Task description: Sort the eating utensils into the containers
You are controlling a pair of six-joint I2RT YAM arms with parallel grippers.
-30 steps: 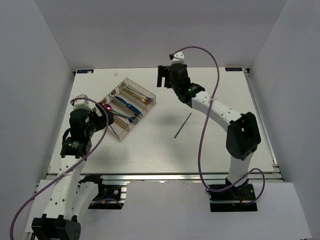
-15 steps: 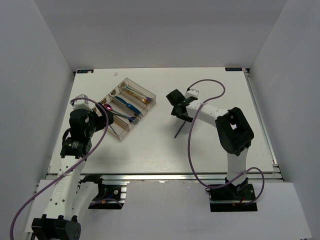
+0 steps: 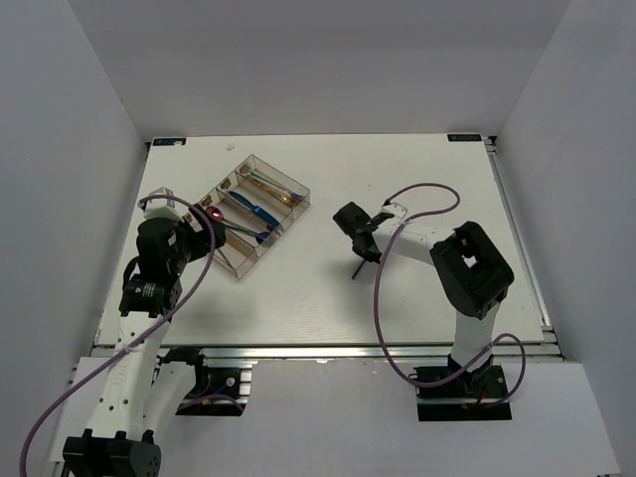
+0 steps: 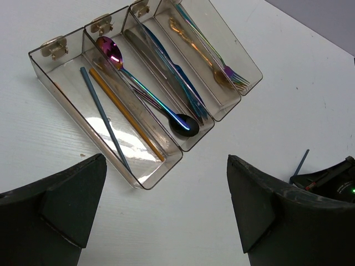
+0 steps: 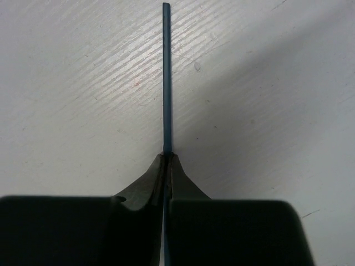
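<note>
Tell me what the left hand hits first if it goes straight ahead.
Likely the near end of the clear tray, at the compartment holding the blue chopstick and gold chopstick; how high the left hand sits is unclear.

Blue chopstick [image 5: 166,77] between right fingers [image 5: 186,185]: smooth, dull metallic sheen. These fingers matt black plastic. Desk [image 5: 83,83] beneath them white, matt, fine ridged grain. Ahead of left fingers [image 4: 66,205]: organiser tray [image 4: 69,94] clear glossy plastic; spoon [image 4: 111,51] inside it polished iridescent metal.
</note>
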